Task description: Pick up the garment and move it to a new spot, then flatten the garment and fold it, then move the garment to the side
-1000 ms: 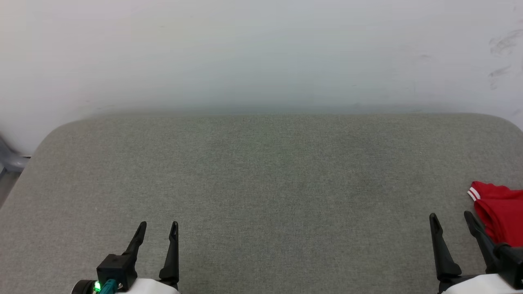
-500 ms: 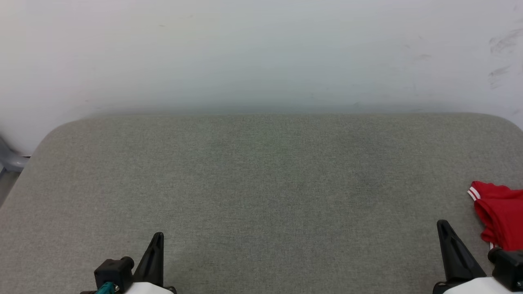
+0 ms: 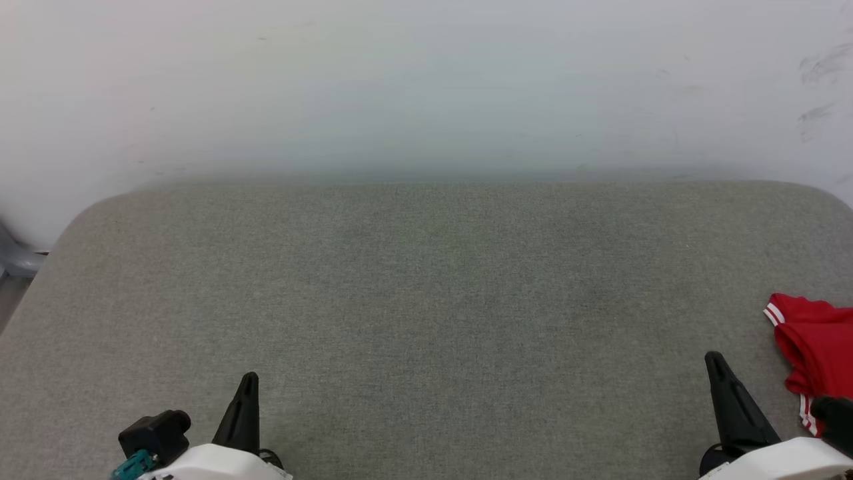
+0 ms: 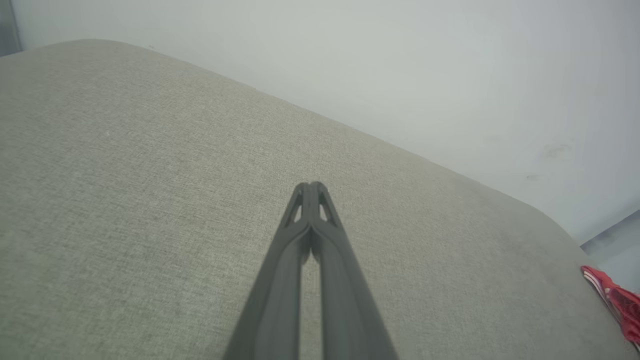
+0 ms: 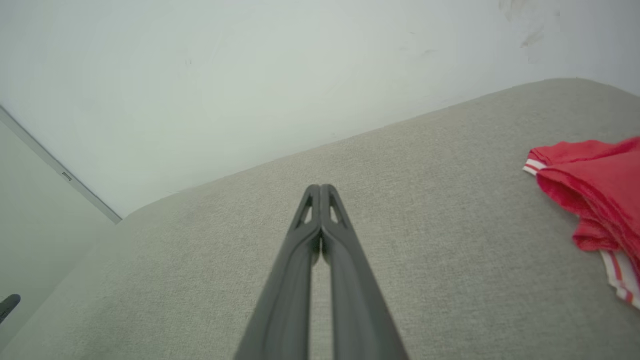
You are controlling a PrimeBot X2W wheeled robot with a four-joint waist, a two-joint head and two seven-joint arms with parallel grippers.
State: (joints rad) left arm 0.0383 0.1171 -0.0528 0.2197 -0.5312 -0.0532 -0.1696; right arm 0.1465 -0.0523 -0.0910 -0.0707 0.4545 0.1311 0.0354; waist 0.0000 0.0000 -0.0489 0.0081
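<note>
Both grippers pressed together holding nothing, with the red garment [image 3: 816, 347] bunched at the right edge.

Head view: the garment lies crumpled on the grey upholstered surface [image 3: 426, 300], just right of the right gripper [image 3: 716, 363] and well apart from the left gripper [image 3: 248, 383]. Wide bare fabric runs to the rounded far edge under the white wall [image 3: 426, 87]. Left wrist view: the fingers meet at the tips, and the garment is a red sliver at the lower right, by the surface's rim. Right wrist view: the fingers are together. The garment lies to their right, apart from them, in soft red folds with white-and-red stripe trim.
</note>
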